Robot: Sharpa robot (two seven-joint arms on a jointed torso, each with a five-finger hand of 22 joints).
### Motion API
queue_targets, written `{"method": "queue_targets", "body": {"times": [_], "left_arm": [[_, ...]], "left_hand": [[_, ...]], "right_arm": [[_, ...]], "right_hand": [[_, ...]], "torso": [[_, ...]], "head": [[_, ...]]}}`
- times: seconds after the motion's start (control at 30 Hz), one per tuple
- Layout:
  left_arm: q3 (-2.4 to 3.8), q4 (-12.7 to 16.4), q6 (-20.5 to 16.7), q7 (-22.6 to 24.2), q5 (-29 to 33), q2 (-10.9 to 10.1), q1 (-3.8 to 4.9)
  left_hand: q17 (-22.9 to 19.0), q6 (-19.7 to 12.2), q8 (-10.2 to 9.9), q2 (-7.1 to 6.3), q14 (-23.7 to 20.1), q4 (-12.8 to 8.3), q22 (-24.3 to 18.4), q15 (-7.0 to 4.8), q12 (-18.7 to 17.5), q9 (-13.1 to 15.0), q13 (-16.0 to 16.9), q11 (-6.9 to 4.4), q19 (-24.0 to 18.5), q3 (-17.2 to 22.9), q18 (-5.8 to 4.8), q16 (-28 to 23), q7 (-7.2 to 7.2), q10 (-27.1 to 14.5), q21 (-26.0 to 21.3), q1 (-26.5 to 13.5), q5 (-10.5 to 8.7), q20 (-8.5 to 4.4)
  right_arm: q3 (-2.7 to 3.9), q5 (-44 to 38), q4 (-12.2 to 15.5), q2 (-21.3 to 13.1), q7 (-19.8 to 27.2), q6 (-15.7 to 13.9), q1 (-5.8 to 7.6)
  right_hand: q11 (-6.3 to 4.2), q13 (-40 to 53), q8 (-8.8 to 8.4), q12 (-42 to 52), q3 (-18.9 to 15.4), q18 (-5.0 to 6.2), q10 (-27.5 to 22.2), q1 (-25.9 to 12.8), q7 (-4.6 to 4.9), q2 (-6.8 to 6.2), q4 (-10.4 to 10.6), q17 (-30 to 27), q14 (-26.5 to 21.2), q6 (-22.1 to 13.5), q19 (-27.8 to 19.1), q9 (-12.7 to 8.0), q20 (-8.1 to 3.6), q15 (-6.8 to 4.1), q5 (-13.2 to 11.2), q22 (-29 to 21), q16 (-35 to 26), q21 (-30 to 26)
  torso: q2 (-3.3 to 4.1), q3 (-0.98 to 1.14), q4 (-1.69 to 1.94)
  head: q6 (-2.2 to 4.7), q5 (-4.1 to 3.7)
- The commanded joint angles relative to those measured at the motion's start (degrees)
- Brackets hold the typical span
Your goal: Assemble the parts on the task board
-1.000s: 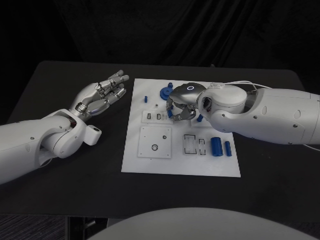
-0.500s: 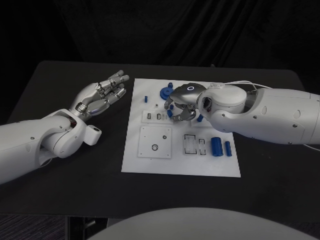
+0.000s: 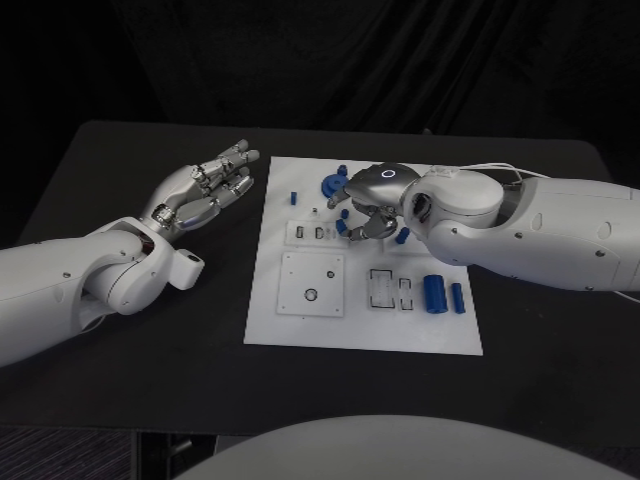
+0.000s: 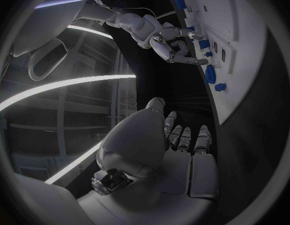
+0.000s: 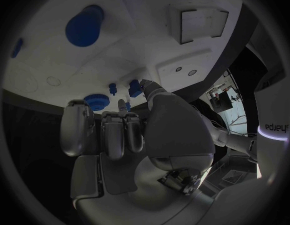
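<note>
The white task board (image 3: 363, 330) lies in the middle of the black table. My right hand (image 3: 366, 207) hovers low over its far middle with the fingers curled down. In the right wrist view the thumb (image 5: 158, 96) is at a small blue part (image 5: 133, 88) against the board (image 5: 151, 45). A blue gear (image 3: 330, 187) and a small blue peg (image 3: 291, 197) stand just left of that hand. Two blue cylinders (image 3: 433, 292) lie at the board's right side. My left hand (image 3: 205, 193) floats left of the board, holding nothing, fingers spread.
A raised white square plate (image 3: 312, 283) and slotted pockets (image 3: 389, 290) take up the board's near half. Bare black table (image 3: 147, 340) surrounds the board. From the left wrist view, the right hand (image 4: 172, 41) shows above the board's edge (image 4: 235, 60).
My right hand has barely moved, staying curled over the same spot. The left hand has not moved.
</note>
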Motion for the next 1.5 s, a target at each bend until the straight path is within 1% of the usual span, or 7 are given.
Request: {"method": "queue_targets", "body": {"times": [0.03,0.43,0.63,1.0,1.13,1.3,1.5], "left_arm": [[0.05,0.1,0.3,4.8,-0.2,-0.1,0.02],[0.06,1.1,-4.3,3.0,-0.2,-0.6,0.07],[0.07,-0.8,-4.6,-2.1,-5.8,0.4,1.24],[0.07,-7.6,1.0,-8.4,-14.6,5.2,4.61],[0.07,-11.9,1.8,-5.3,-15.3,8.1,4.94],[0.06,-14.8,-1.2,0.8,-22.0,10.5,5.01],[0.06,-14.0,-5.7,-4.8,-27.9,12.2,5.01]], "left_hand": [[0.0,0.0,0.2,-0.08,0.0,0.0,0.0,0.38,0.2,0.1,0.1,0.24,0.0,0.4,0.58,-0.2,0.19,-0.1,0.0,0.4,-0.18,0.27],[2.1,0.8,0.3,-2.69,9.5,0.6,3.5,4.45,1.2,0.2,1.2,2.49,10.0,-0.6,0.75,5.2,1.76,6.8,6.7,-1.9,-8.03,4.88],[5.9,-1.3,0.3,-2.35,31.6,1.0,9.2,10.23,11.6,0.1,8.8,11.45,32.8,-6.4,-1.82,22.3,1.55,33.2,20.1,-10.1,-18.69,6.97],[14.4,14.7,3.7,0.34,36.4,1.0,13.6,7.43,33.7,2.1,20.4,9.48,43.3,-14.9,-0.88,43.2,5.19,34.6,28.3,-24.5,-25.98,4.8],[19.1,18.9,4.7,-1.77,38.8,0.9,17.2,5.68,41.4,2.8,25.5,7.83,45.5,-16.7,-0.64,51.2,4.95,36.0,33.4,-27.0,-11.52,3.84],[25.8,25.5,8.3,1.88,44.4,0.7,24.1,2.62,50.1,4.1,32.4,4.42,48.4,-14.4,0.39,61.0,4.27,40.8,42.8,-24.0,-31.7,1.67],[32.4,29.1,9.4,1.77,52.5,-0.5,30.8,-0.23,53.8,4.3,36.7,1.79,50.2,-11.3,0.58,66.8,3.76,46.6,50.9,-12.1,-19.31,-0.62]], "right_arm": [[0.05,-0.4,0.9,-0.7,1.8,-7.6,-0.08],[0.1,4.5,8.1,-10.6,6.4,-19.9,3.04],[0.03,8.7,8.2,-13.9,8.0,-22.3,3.88],[-0.04,11.8,4.8,-16.3,9.6,-22.4,3.92],[-0.05,12.4,3.5,-16.0,9.9,-22.5,3.66],[-0.05,12.7,2.6,-15.7,10.3,-22.6,3.07],[-0.04,12.8,2.1,-15.7,10.2,-22.1,2.63]], "right_hand": [[0.11,15.1,-0.29,0.2,-0.2,0.89,6.1,0.1,0.01,-0.61,0.5,15.1,6.0,-0.3,-0.2,-0.2,0.27,0.29,0.4,10.9,0.2,-0.2],[0.19,15.1,0.78,0.2,-1.3,0.47,6.1,-0.2,0.16,-0.38,4.1,15.1,6.0,3.7,0.8,-0.2,0.3,0.34,0.4,11.5,0.2,1.7],[0.64,15.1,1.02,0.2,-2.4,0.1,6.1,-0.3,0.72,1.91,3.7,15.1,6.0,5.2,1.5,-0.9,0.44,0.67,-21.2,12.0,0.2,3.4],[0.86,15.1,1.8,0.2,-2.0,-0.11,6.1,0.4,0.96,3.82,3.7,15.1,6.0,7.4,2.1,-1.1,0.74,0.88,-19.2,12.3,0.2,4.5],[0.89,15.1,1.97,0.2,-2.0,-0.12,6.1,0.5,0.99,4.15,3.7,15.1,6.0,7.9,2.1,-1.1,0.77,0.91,-19.1,12.3,0.2,4.6],[0.89,15.1,2.08,0.2,-1.9,-0.15,6.1,0.7,0.99,4.38,3.6,15.1,6.0,8.2,2.1,-1.1,0.78,0.91,-18.9,12.3,0.2,4.7],[0.89,15.1,2.14,0.2,-1.9,-0.17,6.1,0.8,0.99,4.45,3.5,15.1,6.0,8.4,2.2,-1.1,0.78,0.91,-18.8,12.4,0.2,4.8]], "torso": [[0.01,0.01,-0.02],[-0.07,0.12,-0.12],[-0.68,0.19,-0.32],[-4.31,0.99,-1.12],[-6.04,1.59,-1.44],[-6.93,1.93,-1.56],[-8.72,2.82,-2.08]], "head": [[0.0,0.28],[2.41,1.11],[4.39,1.83],[5.06,3.52],[5.8,2.8],[6.01,2.61],[4.75,2.95]]}}
